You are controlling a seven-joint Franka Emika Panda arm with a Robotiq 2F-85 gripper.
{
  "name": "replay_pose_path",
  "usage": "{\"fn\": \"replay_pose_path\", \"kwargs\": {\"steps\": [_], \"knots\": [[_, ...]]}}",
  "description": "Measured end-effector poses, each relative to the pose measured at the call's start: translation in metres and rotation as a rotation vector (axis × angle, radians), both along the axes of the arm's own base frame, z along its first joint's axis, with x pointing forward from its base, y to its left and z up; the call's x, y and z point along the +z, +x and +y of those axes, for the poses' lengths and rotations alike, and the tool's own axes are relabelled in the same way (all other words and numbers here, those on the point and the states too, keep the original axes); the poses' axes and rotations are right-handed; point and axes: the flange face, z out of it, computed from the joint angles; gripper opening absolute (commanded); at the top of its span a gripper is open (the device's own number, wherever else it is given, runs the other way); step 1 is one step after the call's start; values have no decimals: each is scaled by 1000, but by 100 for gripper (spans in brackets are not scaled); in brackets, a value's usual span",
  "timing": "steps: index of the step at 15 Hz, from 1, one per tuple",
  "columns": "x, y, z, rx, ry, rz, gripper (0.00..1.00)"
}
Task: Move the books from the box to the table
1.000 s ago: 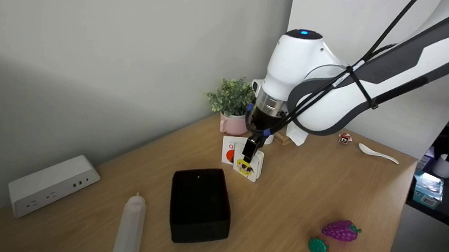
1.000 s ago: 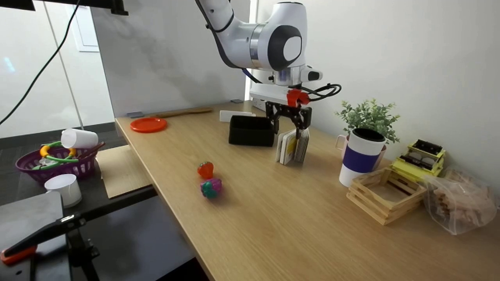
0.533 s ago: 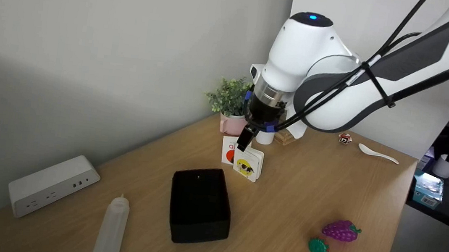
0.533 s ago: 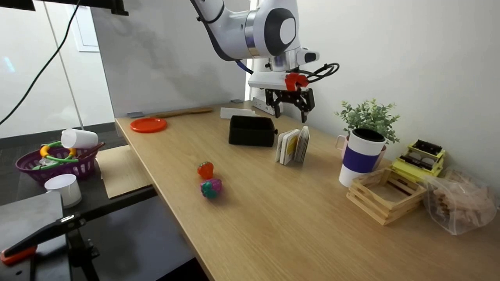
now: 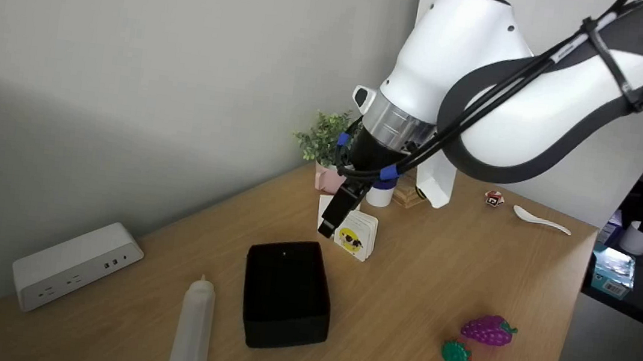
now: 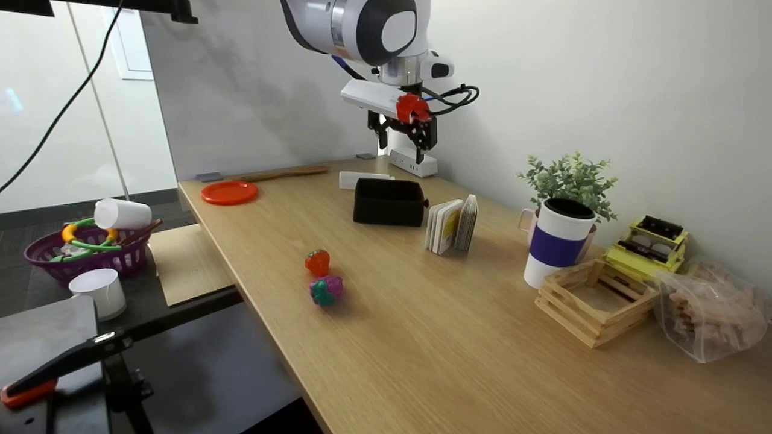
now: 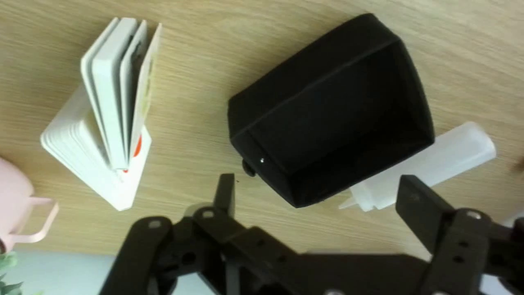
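The books stand upright on the table [image 5: 418, 288], slightly fanned open. One with a yellow cover picture [image 5: 351, 239] stands in front of one with a red picture [image 5: 327, 206]. In an exterior view the yellow one [image 6: 447, 226] is beside the other [image 6: 467, 223]. In the wrist view both books [image 7: 108, 82] show at the upper left. The black box [image 5: 287, 335] is beside them; its wall also shows in the wrist view [image 7: 286, 86], and no book shows inside. My gripper [image 6: 401, 152] is open and empty above the table; in the wrist view its fingers [image 7: 317, 183] are wide apart.
A clear white bottle [image 5: 192, 335] lies beside the box. A white power strip [image 5: 75, 267] stands by the wall. A pink mug [image 7: 20, 205] with a plant, a tumbler [image 6: 558, 241] and a wooden crate [image 6: 594, 301] stand beyond the books. Toy fruits [image 6: 319, 277] lie near the edge.
My open gripper has risen from beside the books and moved away from them, toward and above the box. The books stay standing, their pages slightly more spread. The bottle has rolled back and forth.
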Motion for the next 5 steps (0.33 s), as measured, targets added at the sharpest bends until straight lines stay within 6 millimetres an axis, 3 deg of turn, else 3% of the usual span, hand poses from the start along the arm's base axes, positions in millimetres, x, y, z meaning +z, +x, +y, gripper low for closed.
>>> {"fn": "replay_pose_path", "kwargs": {"steps": [5], "knots": [[0,0,-5,-4,22,7,100]]}}
